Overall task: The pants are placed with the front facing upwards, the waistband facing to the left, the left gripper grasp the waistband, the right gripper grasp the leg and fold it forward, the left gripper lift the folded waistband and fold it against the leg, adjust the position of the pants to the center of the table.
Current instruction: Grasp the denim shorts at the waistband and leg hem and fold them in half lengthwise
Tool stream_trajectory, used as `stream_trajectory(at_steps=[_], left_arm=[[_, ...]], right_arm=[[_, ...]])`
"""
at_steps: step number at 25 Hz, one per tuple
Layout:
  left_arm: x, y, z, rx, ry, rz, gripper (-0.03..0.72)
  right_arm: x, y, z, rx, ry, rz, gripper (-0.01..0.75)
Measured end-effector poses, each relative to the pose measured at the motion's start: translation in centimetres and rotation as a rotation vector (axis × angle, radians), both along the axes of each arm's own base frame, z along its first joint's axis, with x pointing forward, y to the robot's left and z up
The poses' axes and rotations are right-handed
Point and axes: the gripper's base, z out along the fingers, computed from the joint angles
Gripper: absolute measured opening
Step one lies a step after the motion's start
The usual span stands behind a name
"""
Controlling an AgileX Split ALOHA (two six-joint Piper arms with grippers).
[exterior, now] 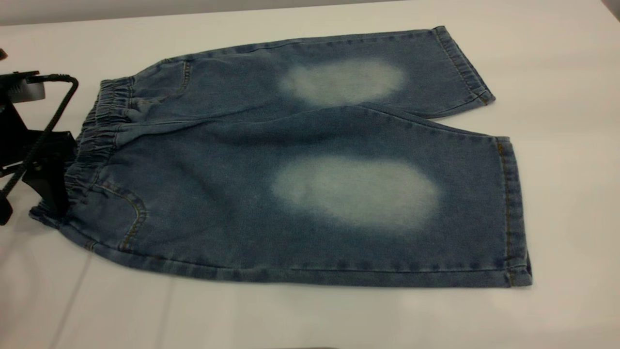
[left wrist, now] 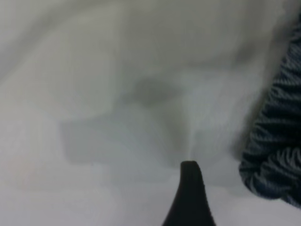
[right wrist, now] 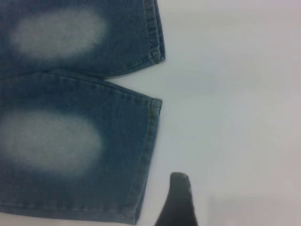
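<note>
Reaching my matte black left gripper toward the ruched waistband of the flat blue denim pants, its fingers spread open, I judged that the next move called for clamping that band.

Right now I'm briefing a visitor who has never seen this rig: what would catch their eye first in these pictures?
First, the pants, blue denim spread flat and front up across the white table, with a pale faded oval on each leg. Next, the left gripper, a black claw at the left edge of the exterior view, right at the ruched waistband. The right gripper shows only a dark fingertip beside the leg hems.
</note>
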Motion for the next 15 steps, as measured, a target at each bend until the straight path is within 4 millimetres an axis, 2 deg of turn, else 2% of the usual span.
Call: stream_trajectory(at_steps=[4,7,9,13,15], left_arm=[[0.16,-0.06,-0.41,-0.008,0.005,0.012,0.503],[0.21,-0.12,-0.68,-0.016,0.012,0.023,0.435],[0.29,-0.21,-0.75,-0.024,0.012,0.034,0.351],[0.44,-0.32,-0.72,-0.034,0.0,0.048,0.113],[0.66,-0.3,-0.6,-0.033,-0.001,0.046,0.054]], right_arm=[[0.0,0.0,0.0,0.0,0.0,0.0,0.519],[0.0,0.0,0.0,0.0,0.0,0.0,0.519],[0.0,0.0,0.0,0.0,0.0,0.0,0.519],[0.0,0.0,0.0,0.0,0.0,0.0,0.519],[0.0,0.05,0.01,0.001,-0.002,0.008,0.519]])
